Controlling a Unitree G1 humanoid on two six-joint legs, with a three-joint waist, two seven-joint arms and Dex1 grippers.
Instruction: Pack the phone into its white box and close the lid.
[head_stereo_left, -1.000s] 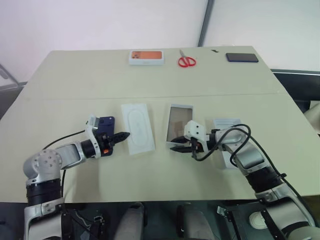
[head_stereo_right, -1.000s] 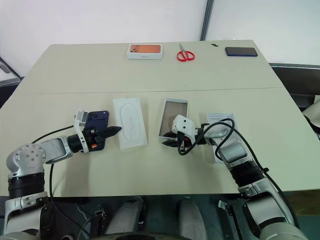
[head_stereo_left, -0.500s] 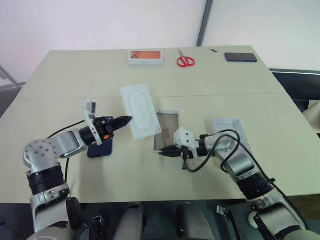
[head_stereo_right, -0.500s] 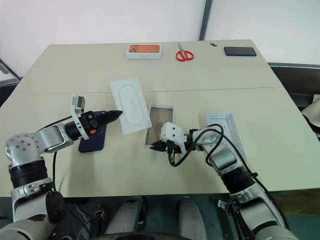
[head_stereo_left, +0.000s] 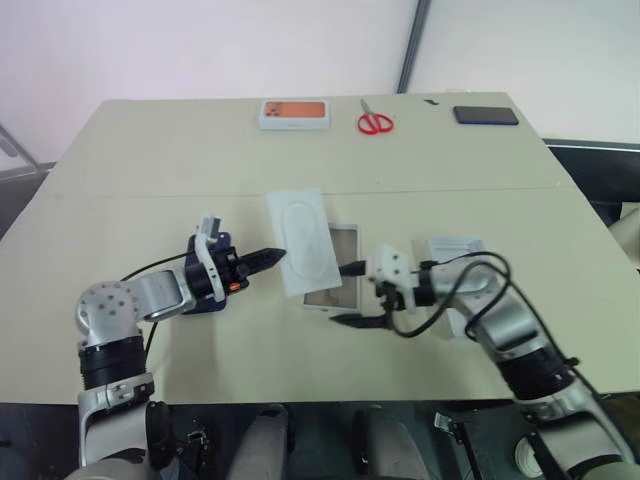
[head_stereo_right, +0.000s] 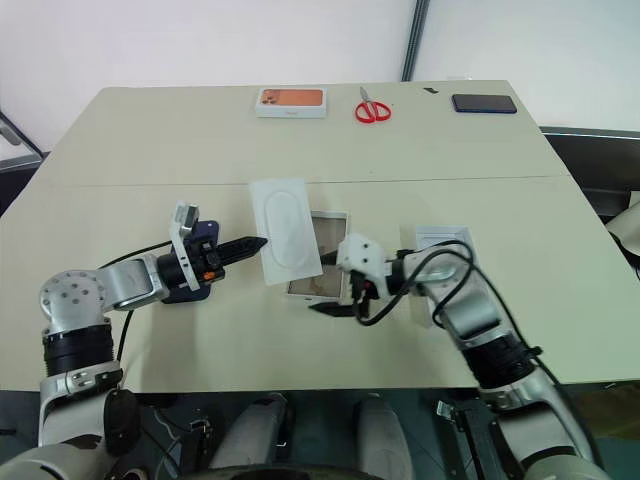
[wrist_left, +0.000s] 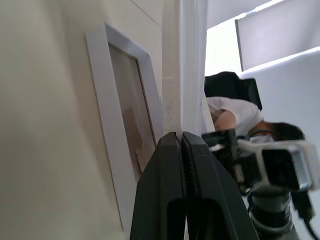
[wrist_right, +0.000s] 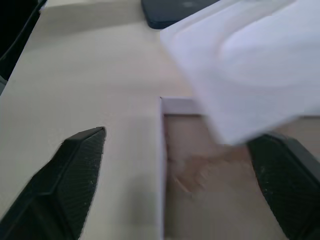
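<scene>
Lying long axis front-to-back, the white box (head_stereo_left: 333, 270) sits under the card (head_stereo_left: 305, 243) pinched by the left pincer (head_stereo_left: 272, 257); right pincer (head_stereo_left: 353, 293) spread.

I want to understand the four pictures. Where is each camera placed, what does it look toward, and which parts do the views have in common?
Left eye and right eye: on the head, looking forward and down at the table; both arms show.
Left wrist: looks along the shut left gripper, which pinches the white card on edge, toward the white box and the right gripper.
Right wrist: looks between the open right gripper fingers at the white box, the card and the phone.
Shared: all views show the card and the box.
</scene>
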